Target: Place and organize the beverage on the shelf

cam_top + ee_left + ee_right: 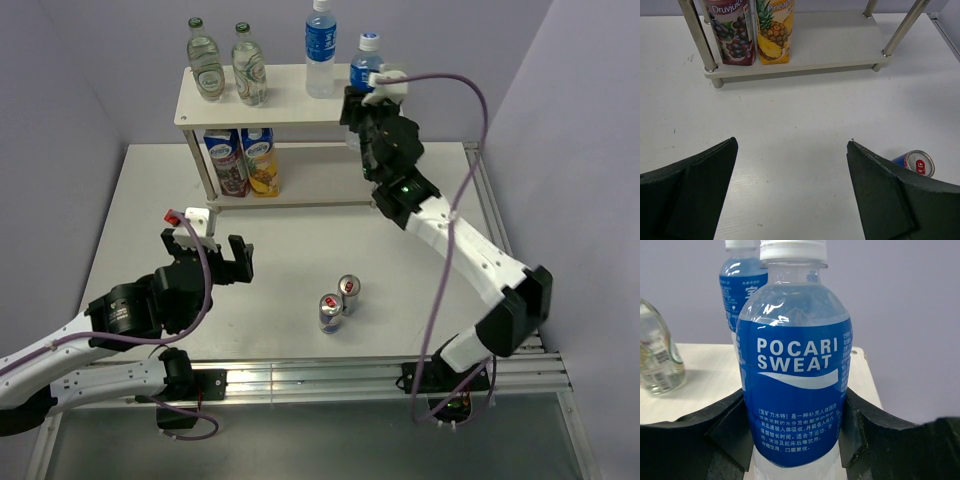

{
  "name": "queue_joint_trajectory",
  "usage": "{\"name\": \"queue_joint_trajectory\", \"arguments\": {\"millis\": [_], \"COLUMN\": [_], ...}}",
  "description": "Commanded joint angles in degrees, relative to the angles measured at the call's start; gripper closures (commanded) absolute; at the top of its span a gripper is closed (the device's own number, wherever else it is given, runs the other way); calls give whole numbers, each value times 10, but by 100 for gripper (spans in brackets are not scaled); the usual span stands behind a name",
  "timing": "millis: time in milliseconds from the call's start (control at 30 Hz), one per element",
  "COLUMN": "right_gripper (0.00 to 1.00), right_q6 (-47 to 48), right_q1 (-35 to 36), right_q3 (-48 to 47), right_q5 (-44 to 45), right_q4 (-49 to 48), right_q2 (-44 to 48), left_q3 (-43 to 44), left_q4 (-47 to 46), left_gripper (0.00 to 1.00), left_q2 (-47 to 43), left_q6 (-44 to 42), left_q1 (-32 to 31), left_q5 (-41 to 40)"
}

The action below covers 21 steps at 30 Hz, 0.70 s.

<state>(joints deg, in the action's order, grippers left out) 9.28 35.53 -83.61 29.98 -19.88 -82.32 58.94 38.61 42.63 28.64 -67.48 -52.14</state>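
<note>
The cream-white two-tier shelf (290, 105) stands at the back. Its top board holds two glass bottles (205, 60) and a blue Pocari Sweat bottle (321, 45). Two juice cartons (243, 160) stand on the lower board, also seen in the left wrist view (752, 30). My right gripper (362, 92) is shut on a second Pocari Sweat bottle (792, 385) at the top board's right end. Two cans (338, 300) stand on the table. My left gripper (215, 250) is open and empty, left of the cans; one can (915, 162) shows by its right finger.
The table (150, 220) is white with a metal rail along its near edge and right side. Purple walls close in behind and on both sides. The shelf's metal posts (700, 35) stand at the lower board's corners.
</note>
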Motion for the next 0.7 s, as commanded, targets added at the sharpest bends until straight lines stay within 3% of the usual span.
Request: {"name": "queue_joint_trajectory", "arguments": {"millis": [0, 133, 367, 667], "right_gripper": [100, 100, 100, 100], "right_q6": [98, 116, 121, 89], "right_q1": [-12, -27, -40, -62], "right_q3": [-99, -193, -262, -257], "right_q5": [-21, -23, -1, -2], "right_q4": [-140, -150, -181, -227], "right_q2": [-44, -104, -165, -206], "left_q3": [-2, -2, -1, -4], "left_q4": [-3, -3, -2, -7], "left_gripper": [3, 3, 3, 2], "left_q2": [1, 12, 28, 22], "left_q6": [4, 1, -3, -4], "left_q1": [-3, -3, -3, -3], "left_q5": [-15, -13, -13, -14]}}
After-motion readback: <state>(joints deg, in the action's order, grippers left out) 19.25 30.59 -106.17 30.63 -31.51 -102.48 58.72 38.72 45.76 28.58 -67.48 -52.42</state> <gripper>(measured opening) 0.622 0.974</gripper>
